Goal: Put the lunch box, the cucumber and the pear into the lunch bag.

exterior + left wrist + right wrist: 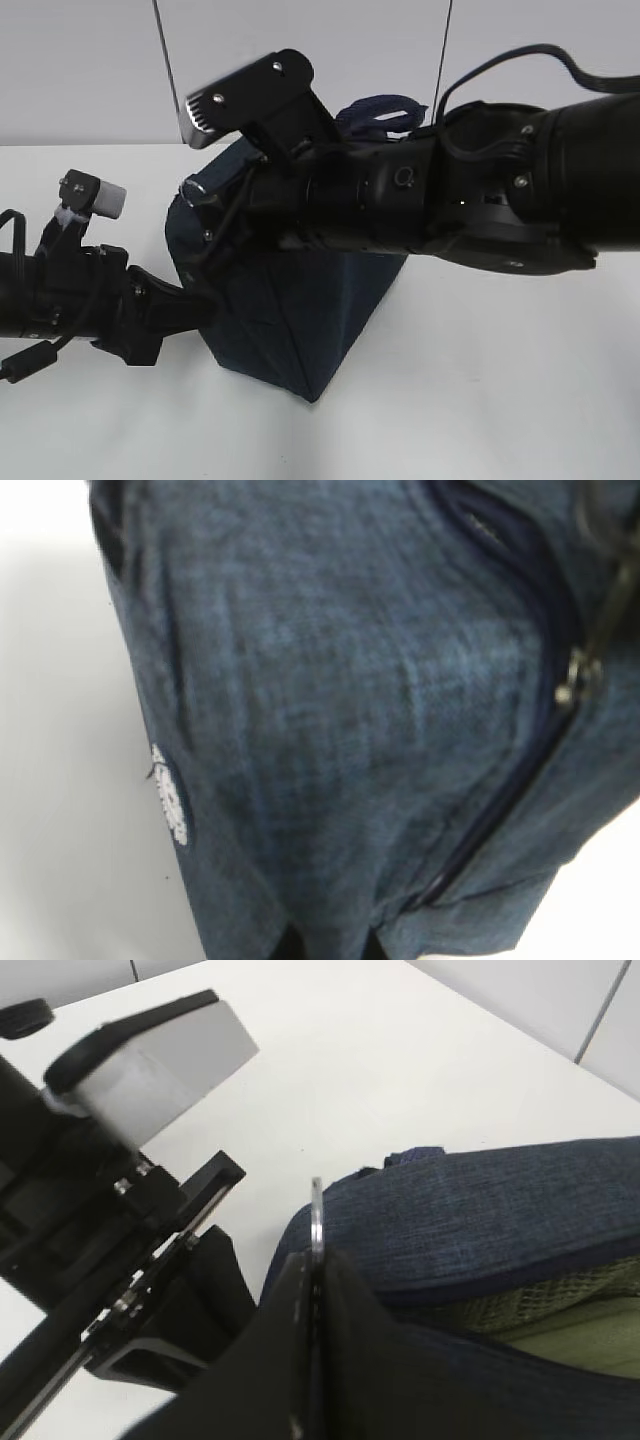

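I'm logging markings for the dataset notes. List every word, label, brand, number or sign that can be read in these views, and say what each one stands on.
No text can be read in any view.
A small white printed patch on the side of the lunch bag, left wrist view: too blurred to read.
A round mark on the right arm's housing, exterior view: only a ring shape, no letters legible.

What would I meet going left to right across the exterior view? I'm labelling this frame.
Left arm → lunch bag → right arm, which reaches leftward over the top of the bag.
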`<state>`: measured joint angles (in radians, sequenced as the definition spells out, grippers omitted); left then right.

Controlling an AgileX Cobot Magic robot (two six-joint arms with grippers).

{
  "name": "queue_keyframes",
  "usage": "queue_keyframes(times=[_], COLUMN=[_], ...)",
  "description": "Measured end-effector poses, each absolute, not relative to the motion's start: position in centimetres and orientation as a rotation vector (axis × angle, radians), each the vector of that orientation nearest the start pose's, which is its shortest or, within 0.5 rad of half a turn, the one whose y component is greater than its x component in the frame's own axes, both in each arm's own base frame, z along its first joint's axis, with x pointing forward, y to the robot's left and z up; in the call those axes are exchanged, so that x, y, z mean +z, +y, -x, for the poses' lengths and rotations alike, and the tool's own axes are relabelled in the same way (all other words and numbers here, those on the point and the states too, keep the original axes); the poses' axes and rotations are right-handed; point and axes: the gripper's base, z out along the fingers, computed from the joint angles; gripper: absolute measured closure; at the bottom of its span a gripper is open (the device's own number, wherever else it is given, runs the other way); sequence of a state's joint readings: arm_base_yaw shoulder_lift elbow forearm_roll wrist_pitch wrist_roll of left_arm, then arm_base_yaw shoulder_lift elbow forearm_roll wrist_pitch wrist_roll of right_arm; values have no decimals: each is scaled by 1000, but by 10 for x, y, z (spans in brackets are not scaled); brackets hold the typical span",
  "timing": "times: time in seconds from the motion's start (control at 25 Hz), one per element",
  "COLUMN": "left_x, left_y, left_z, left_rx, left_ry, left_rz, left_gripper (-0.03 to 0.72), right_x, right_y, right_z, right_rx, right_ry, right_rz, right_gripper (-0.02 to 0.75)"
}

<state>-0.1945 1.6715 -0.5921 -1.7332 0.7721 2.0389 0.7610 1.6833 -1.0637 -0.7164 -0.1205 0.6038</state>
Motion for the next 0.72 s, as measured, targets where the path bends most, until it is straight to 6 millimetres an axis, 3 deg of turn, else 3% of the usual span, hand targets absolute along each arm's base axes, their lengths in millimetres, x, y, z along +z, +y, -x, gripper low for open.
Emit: queue_keyframes(times=[0.2, 0.56, 0.72], left_x=[153, 154, 154], left_y=[-113, -114, -114], left_z=[-249, -249, -249], left_rx=[-879, -889, -892], left_ry=[2124, 2119, 2117], left_rz=[-828, -829, -830], left_gripper=[679, 680, 682], right_x=[265, 272, 273], right_y=[266, 242, 234], right_z=[-278, -303, -309], right_rx=[463, 620, 665], right_ry=[1898, 2107, 2118], right_rz=[803, 272, 157], right_gripper=[738, 738, 738])
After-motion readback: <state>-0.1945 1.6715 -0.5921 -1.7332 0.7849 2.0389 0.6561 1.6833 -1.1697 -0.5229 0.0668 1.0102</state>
